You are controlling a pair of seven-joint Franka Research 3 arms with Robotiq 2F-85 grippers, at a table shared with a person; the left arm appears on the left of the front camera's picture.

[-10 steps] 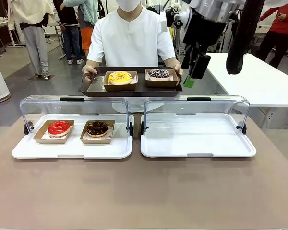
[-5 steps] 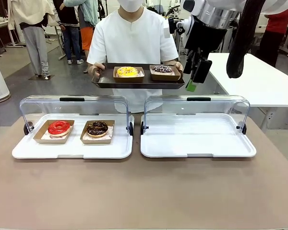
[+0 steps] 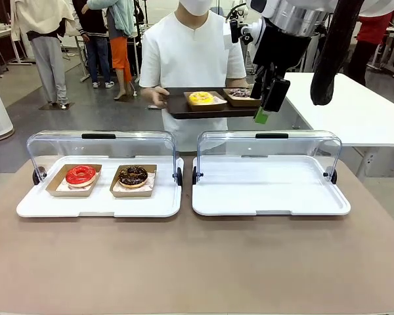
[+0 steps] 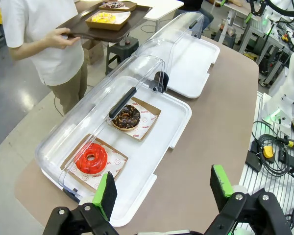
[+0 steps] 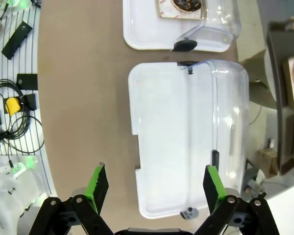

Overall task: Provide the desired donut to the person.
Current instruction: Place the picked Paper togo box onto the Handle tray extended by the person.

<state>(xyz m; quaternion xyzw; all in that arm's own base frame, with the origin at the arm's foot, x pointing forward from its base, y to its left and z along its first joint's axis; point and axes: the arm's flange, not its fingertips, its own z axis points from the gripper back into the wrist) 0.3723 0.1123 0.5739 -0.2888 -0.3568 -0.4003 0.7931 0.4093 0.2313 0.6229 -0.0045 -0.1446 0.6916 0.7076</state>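
Holding: the person [image 3: 192,52] at the far side of the table [image 3: 197,262] carries a dark tray [image 3: 210,108] bearing a yellow donut [image 3: 201,98] and a dark sprinkled donut [image 3: 240,93]
Case stock: red donut [image 3: 81,174] and chocolate donut [image 3: 132,175] sit side by side in the left display case [image 3: 98,200], lid raised
Right case: right display case [image 3: 269,197] bare, lid raised
Right pincer [image 3: 268,98]: spread, nothing held, raised just beside the tray's edge
Left pincer [image 4: 161,188]: spread, nothing held, high over the table's near edge
Judgement: delivery looks done; keep both arms still, clear of tray and hand [image 3: 159,96]
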